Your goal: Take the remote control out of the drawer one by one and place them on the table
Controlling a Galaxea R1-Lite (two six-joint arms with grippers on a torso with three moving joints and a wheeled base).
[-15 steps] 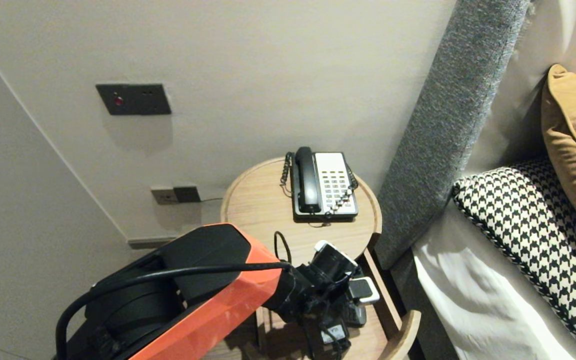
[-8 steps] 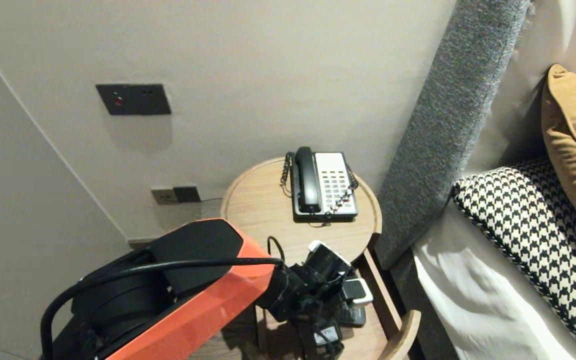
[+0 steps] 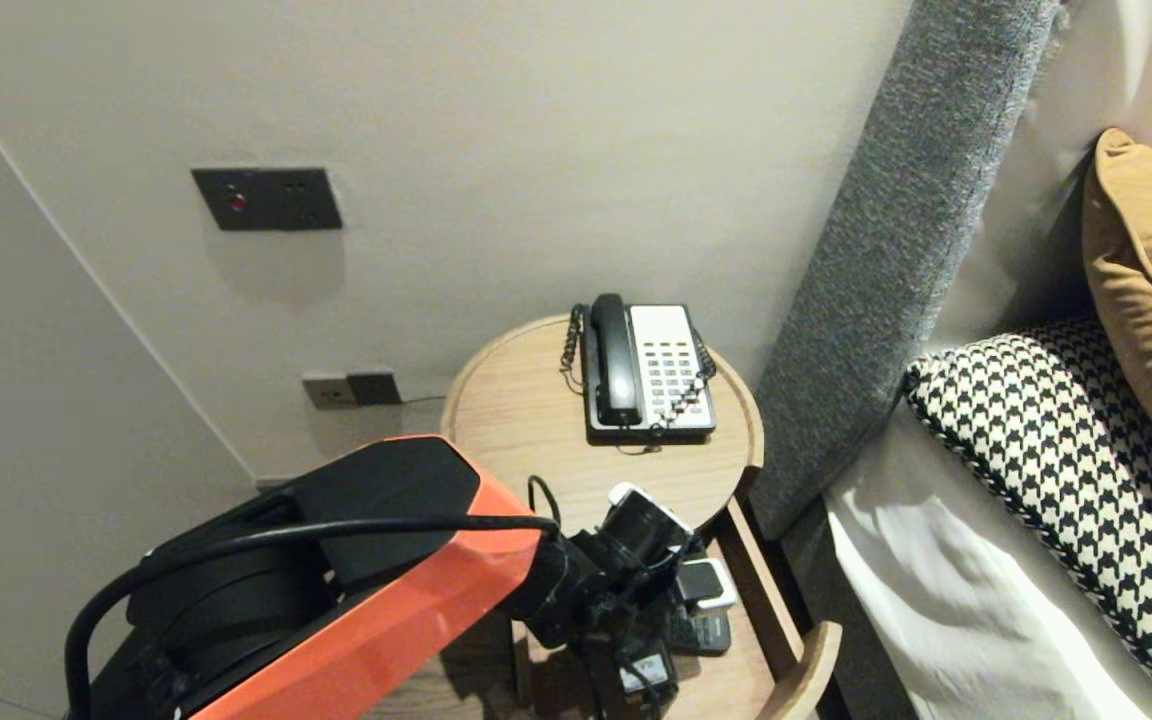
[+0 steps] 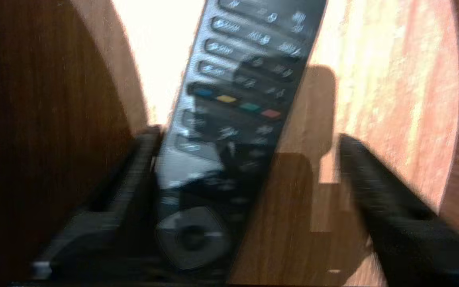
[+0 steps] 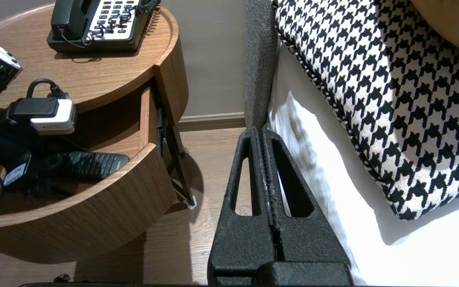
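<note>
Nearest, to the bed (image 5: 325,223) side of the open drawer (image 5: 94,211), the right pincer (image 5: 262,133) hangs idle over the floor (image 5: 201,159), fingers pressed together, holding nothing. Inside the drawer the left pincer (image 4: 247,137) reaches down with fingers spread. A black remote (image 4: 249,79) lies on the drawer bottom between them, near one finger, clear of the other. Above and beyond the drawer, the round wooden surface (image 3: 516,420) carries a black-and-white telephone (image 3: 646,370), handset cradled.
</note>
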